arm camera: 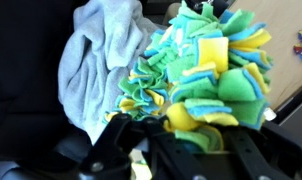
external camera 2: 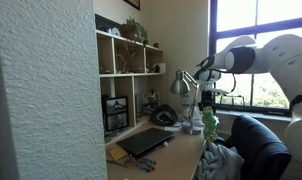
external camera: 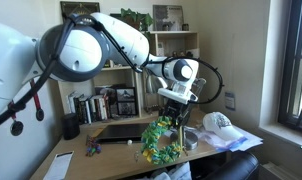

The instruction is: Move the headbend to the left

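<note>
The headbend [external camera: 160, 140] is a bushy bundle of green, yellow and blue leaf-like pieces. It hangs from my gripper [external camera: 175, 119] above the desk, in front of the laptop. It also shows in an exterior view [external camera 2: 209, 121], dangling below the fingers. In the wrist view the headbend [arm camera: 206, 75] fills the right half, and my gripper [arm camera: 186, 125] is shut on its yellow and green pieces. The white baseball cap [external camera: 220, 122] lies to the right on the desk.
A closed dark laptop [external camera: 121, 131] lies on the wooden desk [external camera: 71, 160]. A small dark multicoloured clump [external camera: 92, 147] sits near the desk's left. A grey cloth [arm camera: 96, 60] lies below the gripper. Shelves with books [external camera: 101, 103] stand behind. A dark chair [external camera 2: 253, 140] stands by the desk.
</note>
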Action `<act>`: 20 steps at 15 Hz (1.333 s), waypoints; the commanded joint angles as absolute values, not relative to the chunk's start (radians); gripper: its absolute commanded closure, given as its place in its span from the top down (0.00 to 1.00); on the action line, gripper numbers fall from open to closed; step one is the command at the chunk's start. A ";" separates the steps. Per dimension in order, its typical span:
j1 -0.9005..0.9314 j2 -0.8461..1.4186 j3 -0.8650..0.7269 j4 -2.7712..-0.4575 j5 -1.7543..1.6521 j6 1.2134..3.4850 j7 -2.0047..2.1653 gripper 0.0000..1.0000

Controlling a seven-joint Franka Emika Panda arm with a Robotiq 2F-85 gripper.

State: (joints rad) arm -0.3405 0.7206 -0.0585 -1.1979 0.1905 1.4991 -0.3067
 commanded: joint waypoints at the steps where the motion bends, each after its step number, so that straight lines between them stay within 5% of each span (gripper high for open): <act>1: -0.346 0.599 -0.047 -1.322 0.190 1.513 -0.406 0.02; 20: -0.074 0.159 0.028 -1.856 0.095 1.679 -0.592 0.02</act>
